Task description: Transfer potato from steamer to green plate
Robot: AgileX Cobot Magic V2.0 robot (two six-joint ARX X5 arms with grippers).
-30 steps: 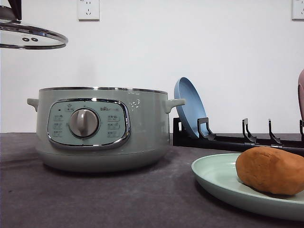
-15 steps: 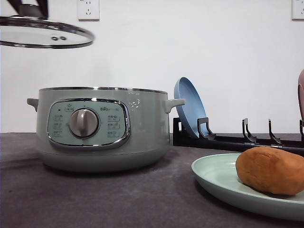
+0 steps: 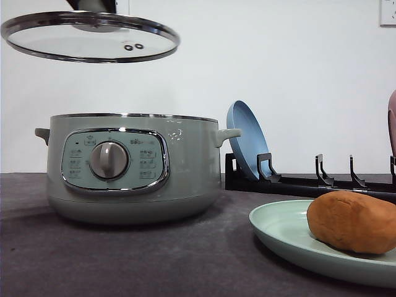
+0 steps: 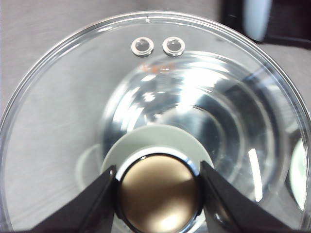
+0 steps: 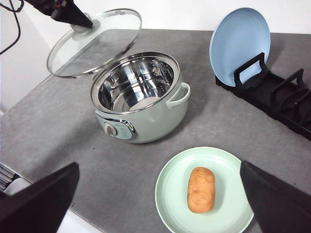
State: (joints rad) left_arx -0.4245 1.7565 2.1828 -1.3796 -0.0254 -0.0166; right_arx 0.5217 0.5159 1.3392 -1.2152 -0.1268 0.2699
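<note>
The potato point(image 5: 201, 190) point(image 3: 352, 221), orange-brown and oval, lies on the green plate point(image 5: 170, 194) point(image 3: 281, 232), in front of and to the right of the steamer. The steamer point(image 5: 138, 97) point(image 3: 133, 167) stands uncovered, its steel bowl empty. My left gripper point(image 4: 158, 194) is shut on the knob of the glass lid point(image 4: 73, 121) point(image 3: 90, 37) point(image 5: 95, 43). It holds the lid in the air above the steamer's left side. My right gripper point(image 5: 159, 164) is wide open high above the plate, holding nothing.
A blue plate point(image 5: 240, 41) point(image 3: 247, 139) stands upright in a black rack point(image 5: 286, 102) point(image 3: 309, 179) behind the green plate. The grey table runs well past the steamer on the left. A white wall backs the table.
The lid, held by my left gripper, has travelled to the right, from the frame's left edge to above the steamer. The potato, plate and steamer have stayed put.
</note>
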